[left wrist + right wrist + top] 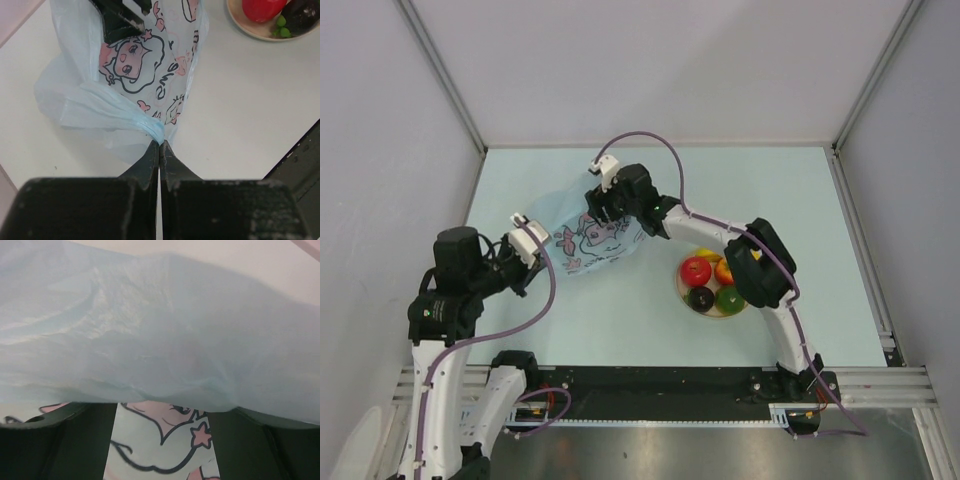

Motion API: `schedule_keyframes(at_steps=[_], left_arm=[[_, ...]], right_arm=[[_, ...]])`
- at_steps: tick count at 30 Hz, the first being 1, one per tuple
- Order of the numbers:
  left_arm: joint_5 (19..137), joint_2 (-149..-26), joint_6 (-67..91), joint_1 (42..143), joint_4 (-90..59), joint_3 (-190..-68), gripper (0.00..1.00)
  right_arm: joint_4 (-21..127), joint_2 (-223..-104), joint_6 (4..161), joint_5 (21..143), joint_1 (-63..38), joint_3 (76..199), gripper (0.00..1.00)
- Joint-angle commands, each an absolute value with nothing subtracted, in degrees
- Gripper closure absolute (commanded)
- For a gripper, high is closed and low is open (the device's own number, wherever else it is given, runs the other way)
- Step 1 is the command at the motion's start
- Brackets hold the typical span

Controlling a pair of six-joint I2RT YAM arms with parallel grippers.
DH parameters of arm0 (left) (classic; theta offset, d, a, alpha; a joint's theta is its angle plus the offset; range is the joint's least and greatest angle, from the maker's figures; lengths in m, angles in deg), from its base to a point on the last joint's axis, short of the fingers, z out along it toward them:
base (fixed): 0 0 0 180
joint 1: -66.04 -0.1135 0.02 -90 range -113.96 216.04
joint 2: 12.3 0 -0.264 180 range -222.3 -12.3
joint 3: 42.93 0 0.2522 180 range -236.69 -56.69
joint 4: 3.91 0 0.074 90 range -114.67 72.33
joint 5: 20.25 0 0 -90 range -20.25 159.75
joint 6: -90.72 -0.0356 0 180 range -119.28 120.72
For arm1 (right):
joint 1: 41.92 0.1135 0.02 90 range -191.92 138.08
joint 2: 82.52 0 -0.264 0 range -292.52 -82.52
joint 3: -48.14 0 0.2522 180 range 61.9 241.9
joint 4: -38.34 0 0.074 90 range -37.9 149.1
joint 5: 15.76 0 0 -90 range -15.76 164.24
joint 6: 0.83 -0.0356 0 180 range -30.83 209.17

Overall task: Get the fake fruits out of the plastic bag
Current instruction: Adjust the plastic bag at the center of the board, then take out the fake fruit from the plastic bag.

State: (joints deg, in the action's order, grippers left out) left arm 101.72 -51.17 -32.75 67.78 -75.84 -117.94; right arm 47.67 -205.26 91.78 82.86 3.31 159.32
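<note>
The plastic bag (588,238) lies crumpled at the left middle of the table, light blue with a white cartoon panel. My left gripper (542,250) is shut on its bunched near-left corner (159,135). My right gripper (606,205) is open and sits low on the bag's far side; its jaws stand wide apart with the printed panel (160,450) between them, and blue film (160,340) hides the fingertips. The fake fruits lie on a beige plate (684,290): red apple (696,270), orange fruit (724,271), banana (707,254), purple one (700,298), green one (728,298).
My right arm's forearm (760,262) crosses above the plate's right side. The plate's rim (250,31) with the apple (262,7) shows at the top right of the left wrist view. Grey walls enclose the table on three sides.
</note>
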Motion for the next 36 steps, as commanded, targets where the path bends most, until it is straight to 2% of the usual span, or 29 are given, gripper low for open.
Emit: schedule_keyframes(at_steps=[1,8,15,22,23,26,30,32,36], left_arm=[[103.9,-52.2,-28.9,67.7,-72.9,-120.7,1.0],[103.0,-53.2,-28.1,67.7,-74.2,-121.8,1.0],[102.6,-53.3,-26.3,67.7,-73.3,-120.7,1.0],[102.7,-53.3,-25.8,67.7,-74.8,-120.4,1.0],[102.7,-53.4,-25.8,67.7,-75.1,-120.6,1.0],[102.0,-53.7,-26.2,67.7,-75.9,-121.2,1.0],[101.2,-54.0,-26.5,67.7,-75.7,-120.8,1.0],[101.1,-53.9,-26.0,67.7,-74.5,-120.2,1.0],[100.9,-53.5,-25.6,67.7,-72.3,-117.5,1.0]], right_arm=[[48.8,-210.8,93.5,77.8,2.8,164.8,0.27],[49.3,-214.2,92.9,71.0,1.0,165.8,0.22],[48.8,-216.8,91.9,70.1,-0.1,167.5,0.2],[48.5,-224.3,92.2,71.3,-1.1,175.9,0.17],[49.0,-225.2,93.1,71.1,-1.1,178.3,0.24],[48.9,-226.7,94.6,69.3,-1.1,179.6,0.37],[48.8,-224.6,95.0,70.5,-1.4,177.5,0.4],[48.6,-222.5,95.0,73.1,-1.6,176.9,0.48],[48.3,-218.8,96.5,79.0,-0.9,176.3,0.52]])
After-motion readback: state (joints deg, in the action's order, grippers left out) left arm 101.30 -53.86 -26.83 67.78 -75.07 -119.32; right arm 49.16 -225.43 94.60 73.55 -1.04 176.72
